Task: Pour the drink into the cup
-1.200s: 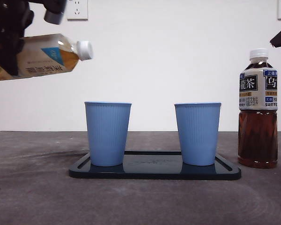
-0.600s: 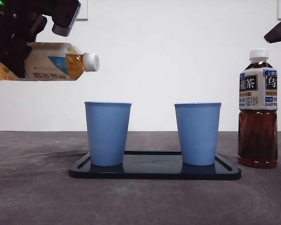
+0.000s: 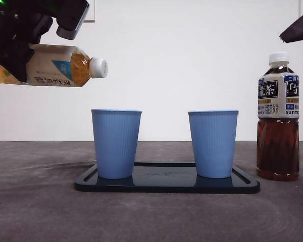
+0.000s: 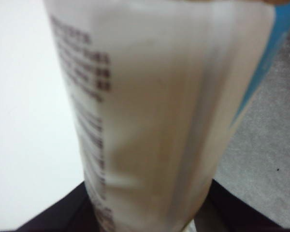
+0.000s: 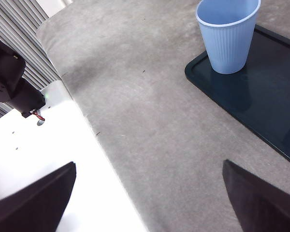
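Observation:
My left gripper (image 3: 12,58) is shut on a pale tea bottle (image 3: 50,65) and holds it high at the left, lying about level. Its white cap (image 3: 98,67) is on and points right, above and just left of the left blue cup (image 3: 116,143). In the left wrist view the bottle's label (image 4: 154,111) fills the picture between my jaws. A second blue cup (image 3: 213,143) stands to the right on the same black tray (image 3: 166,185). My right gripper (image 3: 298,27) waits at the top right, open and empty (image 5: 150,193).
A dark tea bottle (image 3: 278,121) with a white cap stands upright on the table, right of the tray. The right wrist view shows one blue cup (image 5: 228,36) on the tray (image 5: 261,101), grey table and a white edge (image 5: 48,159).
The pale bottle has tipped from neck-up to about level and moved a little right toward the left cup. The right gripper's tip has moved slightly left.

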